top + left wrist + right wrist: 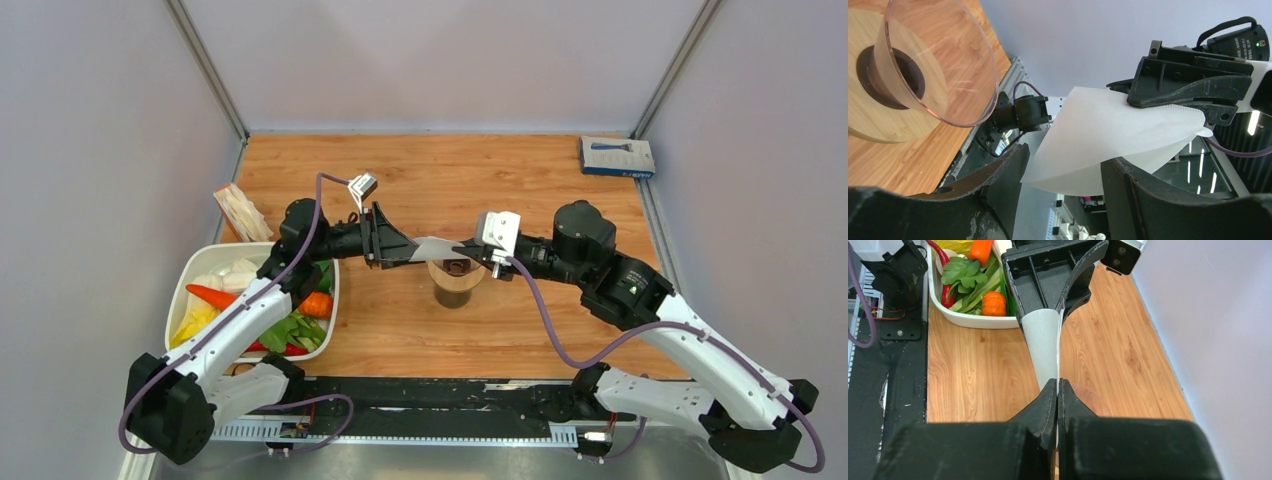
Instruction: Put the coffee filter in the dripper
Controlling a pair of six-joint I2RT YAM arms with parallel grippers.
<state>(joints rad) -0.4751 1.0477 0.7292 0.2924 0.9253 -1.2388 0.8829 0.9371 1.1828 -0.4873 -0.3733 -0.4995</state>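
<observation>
The coffee filter (432,248) is a white paper cone held level in the air between the two grippers, just above the dripper. My right gripper (1057,382) is shut on its narrow end. The filter's wide end (1098,145) lies between the spread fingers of my left gripper (1065,165), which is open; a gap shows beside the left finger (1003,175). The dripper (943,65) is a clear cone on a round tan ring base (878,120). In the top view the dripper (455,270) sits on a brown-tinted glass cup (452,294) at mid-table.
A white tray (196,263) of vegetables stands at the left, under the left arm. A small packet (240,212) lies behind it. A blue box (617,157) lies at the far right corner. A black mat (440,395) runs along the near edge.
</observation>
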